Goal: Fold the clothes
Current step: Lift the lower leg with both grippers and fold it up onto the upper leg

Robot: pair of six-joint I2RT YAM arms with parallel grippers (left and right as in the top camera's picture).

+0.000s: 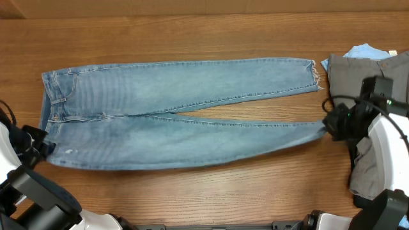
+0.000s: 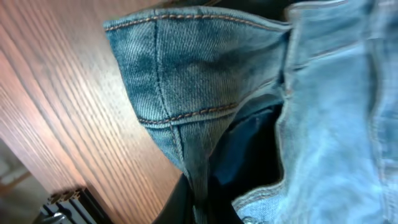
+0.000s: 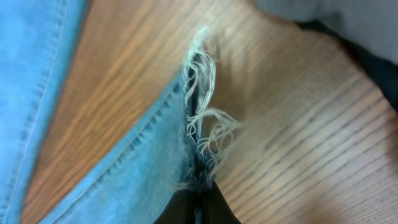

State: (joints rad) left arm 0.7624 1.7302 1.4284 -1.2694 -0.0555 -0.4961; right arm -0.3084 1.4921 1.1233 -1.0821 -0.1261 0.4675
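Light-blue faded jeans (image 1: pixel 179 108) lie with the far leg on the wooden table and the near leg held up off it, waistband at the left, frayed hems at the right. My left gripper (image 1: pixel 39 145) is shut on the near corner of the waistband (image 2: pixel 186 93); denim runs down between its black fingers (image 2: pixel 198 208). My right gripper (image 1: pixel 331 126) is shut on the frayed hem (image 3: pixel 200 118) of the near leg, with white threads sticking out above its fingers (image 3: pixel 198 202). Grey trousers (image 1: pixel 370 70) lie at the right edge with a bright-blue garment (image 1: pixel 365 50) peeking out behind them.
The far leg's frayed hem (image 1: pixel 314 73) lies close to the grey trousers. Bare wood table (image 1: pixel 211 191) runs along the front and back of the jeans. A metal frame part (image 2: pixel 62 202) shows at the table edge by my left gripper.
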